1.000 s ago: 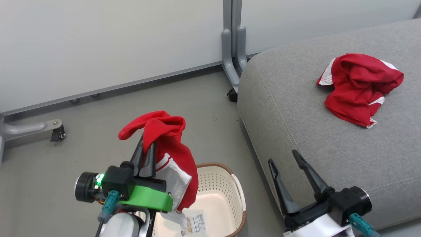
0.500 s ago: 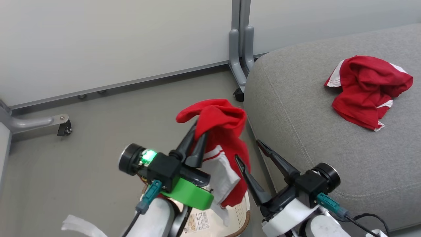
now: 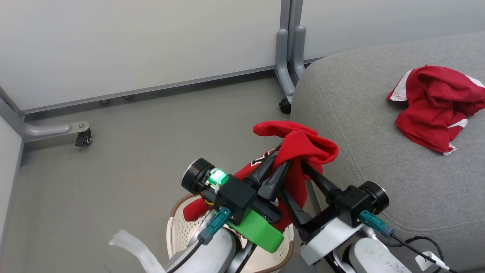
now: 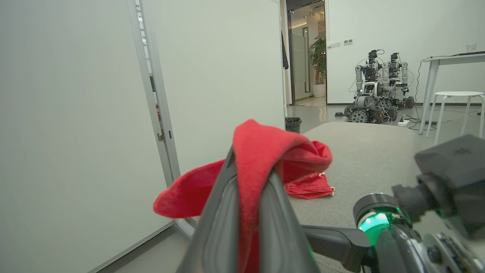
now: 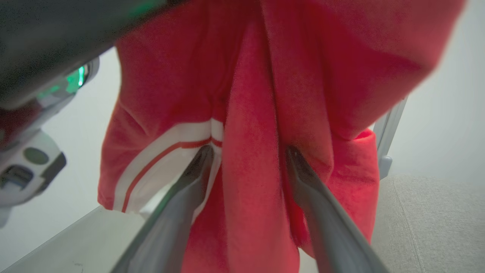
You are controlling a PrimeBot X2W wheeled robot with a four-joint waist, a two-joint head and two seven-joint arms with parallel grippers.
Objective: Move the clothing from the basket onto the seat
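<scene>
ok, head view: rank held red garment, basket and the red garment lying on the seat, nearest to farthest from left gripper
1. Held garment: clamped in the left gripper, draped over its tips.
2. Basket: on the floor, below and left of the gripper.
3. Lying garment: far right, on top of the seat.

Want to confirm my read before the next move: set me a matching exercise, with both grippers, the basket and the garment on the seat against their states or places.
Things:
1. left gripper
2. right gripper
3. basket
4. far garment

States or places:
A. below both grippers
B. crumpled on the seat
C. shut on the held garment
D. open, fingers astride that held garment

Pairs: 1-C, 2-D, 3-A, 4-B
</scene>
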